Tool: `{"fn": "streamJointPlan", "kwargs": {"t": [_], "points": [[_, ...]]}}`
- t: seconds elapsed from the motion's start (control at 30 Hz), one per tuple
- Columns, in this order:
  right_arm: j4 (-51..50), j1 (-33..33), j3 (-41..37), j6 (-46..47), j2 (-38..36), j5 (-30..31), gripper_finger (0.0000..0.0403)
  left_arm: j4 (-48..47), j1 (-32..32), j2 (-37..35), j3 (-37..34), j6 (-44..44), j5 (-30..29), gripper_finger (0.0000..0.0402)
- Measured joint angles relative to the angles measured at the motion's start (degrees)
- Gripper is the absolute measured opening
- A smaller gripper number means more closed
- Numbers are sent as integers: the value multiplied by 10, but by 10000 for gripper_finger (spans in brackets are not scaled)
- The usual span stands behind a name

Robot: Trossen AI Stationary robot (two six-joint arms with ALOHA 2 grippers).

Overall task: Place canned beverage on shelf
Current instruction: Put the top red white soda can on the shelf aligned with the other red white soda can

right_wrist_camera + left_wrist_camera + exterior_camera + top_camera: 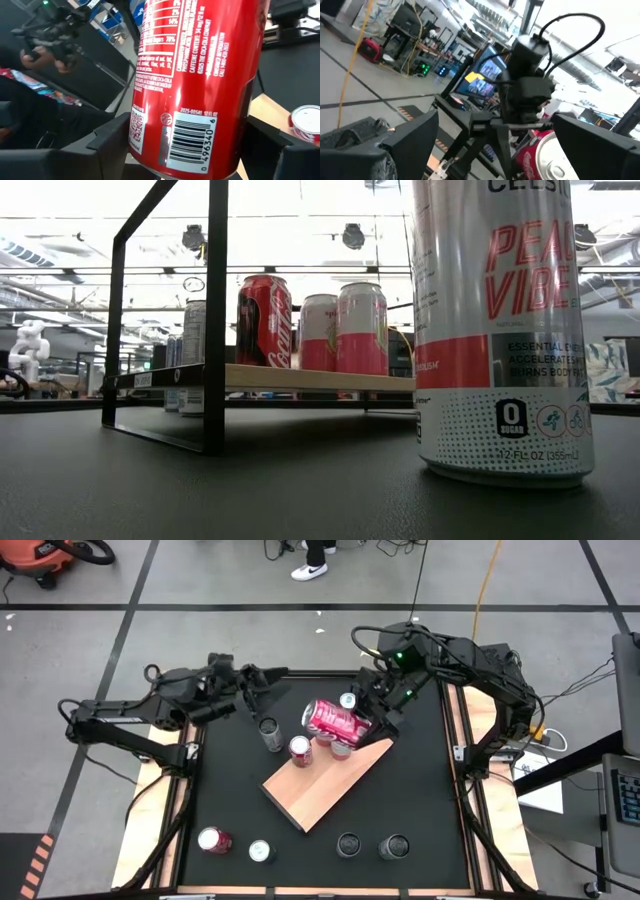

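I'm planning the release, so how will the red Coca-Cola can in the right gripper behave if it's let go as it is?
The red Coca-Cola aluminium can lies on its side in the right gripper, so it would probably roll on the light-brown wooden shelf. Its smooth printed wall looks slippery. Whether it is full, I cannot tell.

An orange-red shop vacuum (42, 557) is seen on the grey floor, a white sneaker (310, 571) farther along, and a yellow cable (487, 580) trailing nearby.

Cans (300, 749) stand on the shelf's (325, 785) back end.
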Motion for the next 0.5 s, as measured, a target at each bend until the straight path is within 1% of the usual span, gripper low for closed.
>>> {"fn": "streamJointPlan", "kwargs": {"t": [0.13,0.2,0.27,0.33,0.4,0.5], "points": [[-5,0,0,-5,0,-24,277,-49,3,-29,0,-5,-71,397],[-19,0,0,-15,0,-35,277,-66,3,-43,0,-5,-90,397],[-41,0,0,-31,0,-53,277,-77,3,-53,0,-6,-92,397],[-59,0,0,-51,0,-58,277,-81,3,-56,0,-6,-85,397],[-84,0,0,-72,0,-70,277,-89,3,-56,0,-21,-60,397],[-104,0,-1,-100,0,-69,277,-116,3,-54,0,-42,-32,397]]}}
